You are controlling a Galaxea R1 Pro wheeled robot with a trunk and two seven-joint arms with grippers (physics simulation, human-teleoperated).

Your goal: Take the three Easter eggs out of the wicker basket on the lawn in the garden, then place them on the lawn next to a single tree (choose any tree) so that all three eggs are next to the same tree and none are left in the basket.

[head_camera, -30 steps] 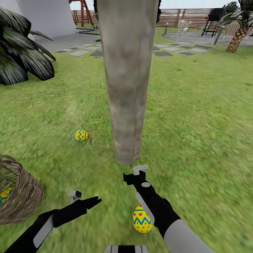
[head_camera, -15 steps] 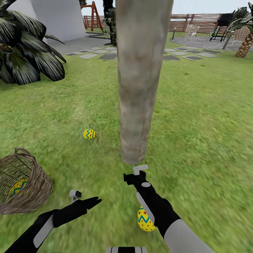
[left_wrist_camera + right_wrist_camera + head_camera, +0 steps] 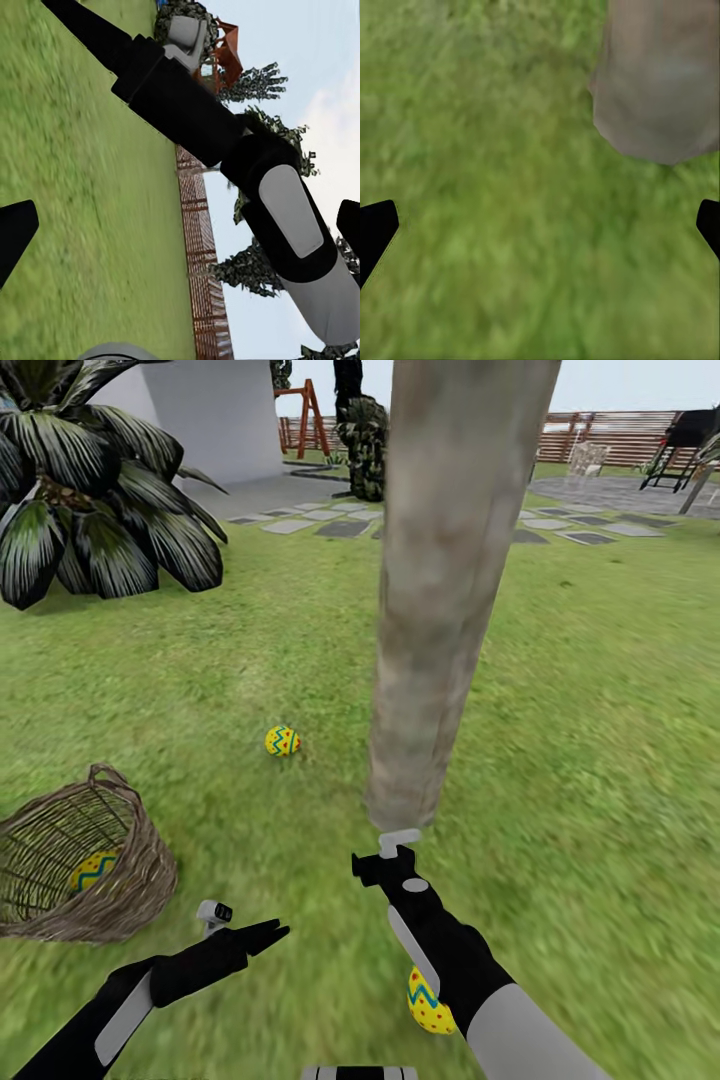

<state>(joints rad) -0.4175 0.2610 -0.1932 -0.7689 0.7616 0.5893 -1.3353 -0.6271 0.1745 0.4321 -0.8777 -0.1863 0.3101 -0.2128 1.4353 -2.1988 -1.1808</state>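
One Easter egg [image 3: 283,741] lies on the lawn [image 3: 590,740] just left of the tree [image 3: 440,600] trunk's base; a second egg [image 3: 428,1003] rests on the grass near the robot, partly hidden behind the right forearm. A third egg [image 3: 93,869] sits inside the wicker basket [image 3: 130,885], which stands tilted on the grass to the left. The right pincer [image 3: 398,844] hangs empty with fingers spread beside the trunk's foot. The left pincer [image 3: 262,936] hovers low over the grass, fingers apart and empty.
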